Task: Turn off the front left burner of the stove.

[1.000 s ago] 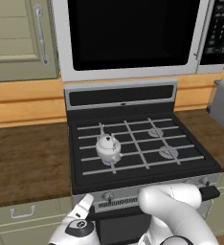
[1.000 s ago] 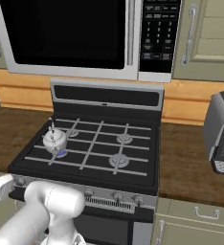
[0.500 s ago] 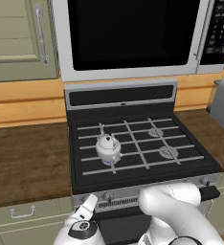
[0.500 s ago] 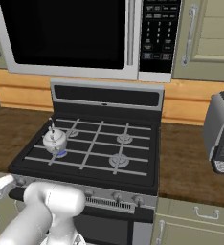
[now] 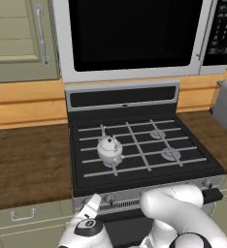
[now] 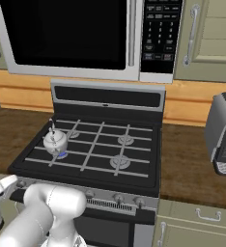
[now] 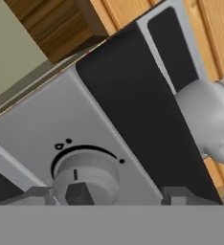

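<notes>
Now the tool (image 7: 109, 194), fingers spread, had crept closer, framing the leftmost knob (image 7: 86, 176) on the stove (image 5: 139, 167) front strip. Beyond, under the kettle (image 5: 109, 149), the front left burner (image 6: 61, 155) glowed blue, unextinguished.

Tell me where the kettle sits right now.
The small silver kettle sits on the stove's front left burner, left of the bare right-hand burners.

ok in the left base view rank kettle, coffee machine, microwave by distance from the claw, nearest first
1. kettle, on the stove's front left, just beyond the claw
2. microwave, high above the stove
3. coffee machine, far right on the counter
</notes>
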### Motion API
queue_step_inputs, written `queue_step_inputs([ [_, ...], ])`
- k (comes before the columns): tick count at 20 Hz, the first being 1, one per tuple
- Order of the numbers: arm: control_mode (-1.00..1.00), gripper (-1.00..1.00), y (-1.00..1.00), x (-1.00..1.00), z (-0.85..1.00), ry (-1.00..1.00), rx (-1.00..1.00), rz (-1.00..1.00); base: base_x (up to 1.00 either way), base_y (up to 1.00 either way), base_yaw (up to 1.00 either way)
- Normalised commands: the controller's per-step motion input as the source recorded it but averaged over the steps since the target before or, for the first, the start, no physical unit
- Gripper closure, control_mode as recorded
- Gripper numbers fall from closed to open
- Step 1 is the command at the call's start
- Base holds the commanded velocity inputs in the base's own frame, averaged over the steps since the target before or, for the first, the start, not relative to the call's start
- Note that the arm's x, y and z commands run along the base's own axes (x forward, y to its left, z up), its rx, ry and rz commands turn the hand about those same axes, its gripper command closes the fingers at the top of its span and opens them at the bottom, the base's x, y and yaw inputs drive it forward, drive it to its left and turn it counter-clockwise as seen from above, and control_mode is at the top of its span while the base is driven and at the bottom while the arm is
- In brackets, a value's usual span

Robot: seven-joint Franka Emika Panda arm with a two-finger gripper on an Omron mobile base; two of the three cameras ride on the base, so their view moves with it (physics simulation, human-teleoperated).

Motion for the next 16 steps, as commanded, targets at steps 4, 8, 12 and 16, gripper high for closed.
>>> queue_step_inputs([
  [4, -1.0, 1.0, 0.04, 0.49, 0.0, 0.06, 0.0, 0.0, 0.0, 0.0, 0.0],
  [8, -1.0, 1.0, 0.02, 0.42, 0.01, 0.08, 0.05, 0.0, 0.0, 0.0, 0.0],
  [12, -1.0, 1.0, -0.06, 0.21, 0.04, 0.06, 0.26, -0.08, 0.0, 0.0, 0.0],
  [16, -1.0, 1.0, -0.22, 0.32, 0.12, 0.04, 0.39, -0.14, 0.0, 0.0, 0.0],
])
